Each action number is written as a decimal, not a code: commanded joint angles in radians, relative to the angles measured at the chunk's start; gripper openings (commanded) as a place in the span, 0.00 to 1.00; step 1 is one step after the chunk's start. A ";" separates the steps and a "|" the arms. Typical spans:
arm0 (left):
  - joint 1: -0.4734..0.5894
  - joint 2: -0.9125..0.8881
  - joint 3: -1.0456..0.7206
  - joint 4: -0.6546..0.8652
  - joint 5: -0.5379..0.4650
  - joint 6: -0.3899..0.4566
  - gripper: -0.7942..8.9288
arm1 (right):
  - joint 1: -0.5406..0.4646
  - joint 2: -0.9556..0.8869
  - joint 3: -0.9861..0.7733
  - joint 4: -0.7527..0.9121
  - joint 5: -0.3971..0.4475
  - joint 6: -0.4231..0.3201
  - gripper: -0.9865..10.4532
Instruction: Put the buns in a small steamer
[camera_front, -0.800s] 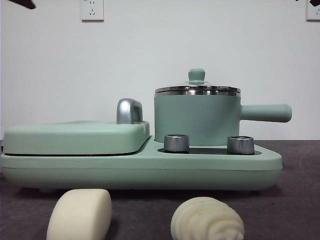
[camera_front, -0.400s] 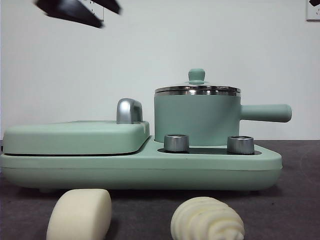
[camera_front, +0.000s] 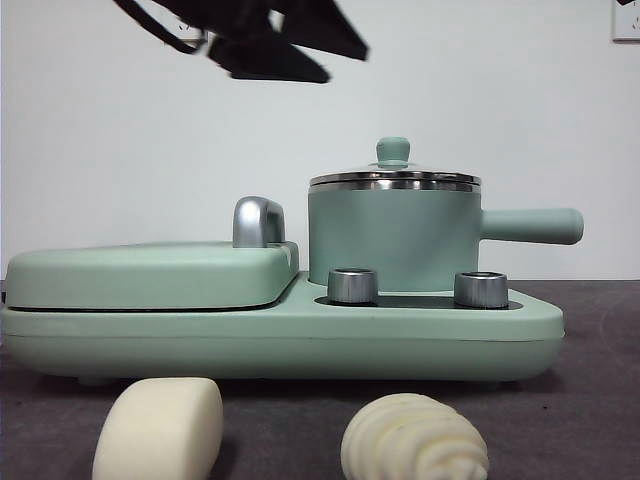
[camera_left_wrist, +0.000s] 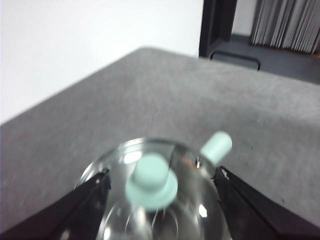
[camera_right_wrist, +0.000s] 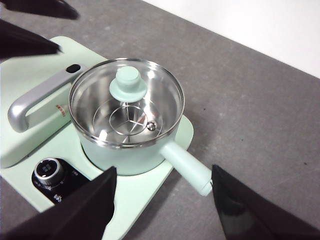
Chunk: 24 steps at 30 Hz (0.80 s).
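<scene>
Nearest on the grey desk (camera_front: 580, 420) lie the two buns: the smooth bun (camera_front: 160, 428) and, beside it, the ridged bun (camera_front: 414, 438); neither is touched. Behind them sits the mint cooker base (camera_front: 300, 335), its flat hinged plate (camera_front: 150, 272) shut; the small steamer (camera_front: 395, 235) stands on it, its glass lid (camera_right_wrist: 126, 102) on. The left pincer (camera_left_wrist: 162, 182) hangs above the lid's green knob (camera_left_wrist: 151, 181), jaws apart either side; the right pincer (camera_right_wrist: 162, 192) hovers high to the right of the steamer, jaws spread.
</scene>
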 joint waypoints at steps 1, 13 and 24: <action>-0.031 0.062 0.031 0.072 -0.025 -0.008 0.36 | 0.004 0.008 0.018 0.013 0.002 0.017 0.35; -0.051 0.282 0.188 0.097 -0.046 -0.008 0.37 | 0.004 0.009 0.018 0.021 -0.004 0.017 0.35; -0.051 0.341 0.204 0.069 -0.047 -0.008 0.37 | 0.004 0.009 0.018 0.024 -0.005 0.017 0.35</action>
